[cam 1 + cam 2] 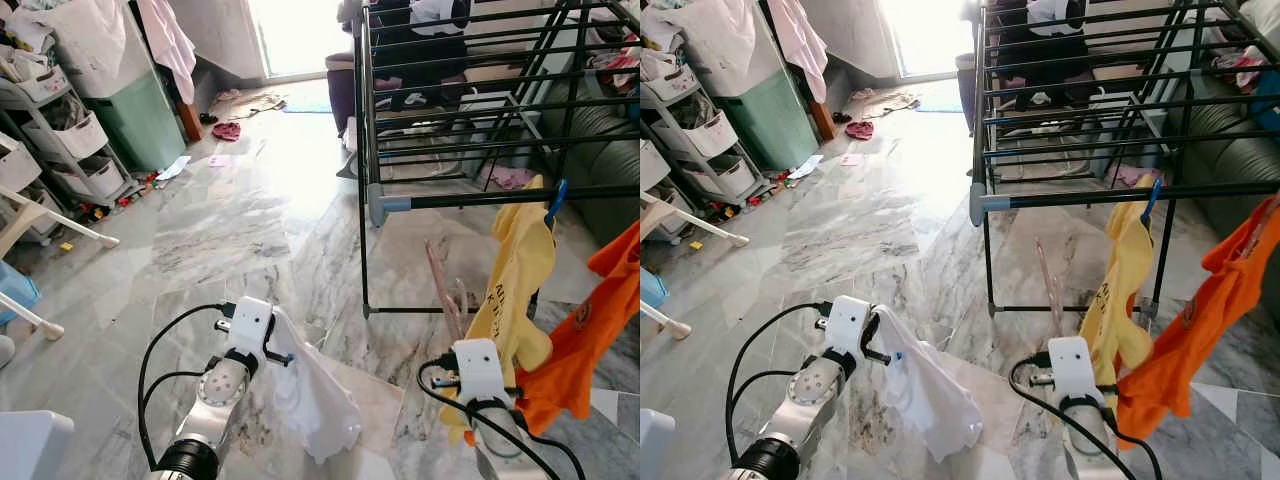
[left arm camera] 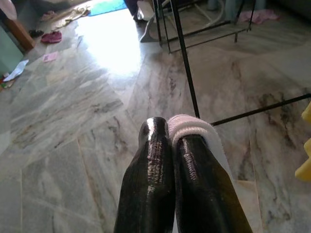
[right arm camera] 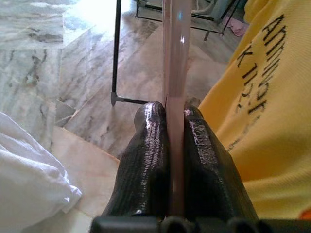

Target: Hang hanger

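Grey-veined marble floor runs out ahead toward a bright doorway at twelve o'clock, with white storage drawers and a green cabinet stacked off at ten. At one to two o'clock stands the black drying rack, its near rail capped in grey-blue and stretching away to three.

On that rail a yellow shirt hangs from a blue hanger hook, and just beside it at four o'clock an orange shirt droops, touching the yellow one low down.

Now the left gripper, low at seven o'clock: both black fingers pressed together on the ribbed collar of a white garment, which sags from the wrist down toward the floor. The wrist view shows the white hem squeezed between the fingertips.

Over to the right gripper, at five o'clock, right up against the yellow shirt. Its two fingers are clamped tight on a clear pinkish hanger, the thin bar standing up from between the pads. From the head camera that hanger rises pale and see-through in front of the rack's lower crossbar, below the near rail, not on it. Yellow fabric with black lettering lies just beside the gripper.
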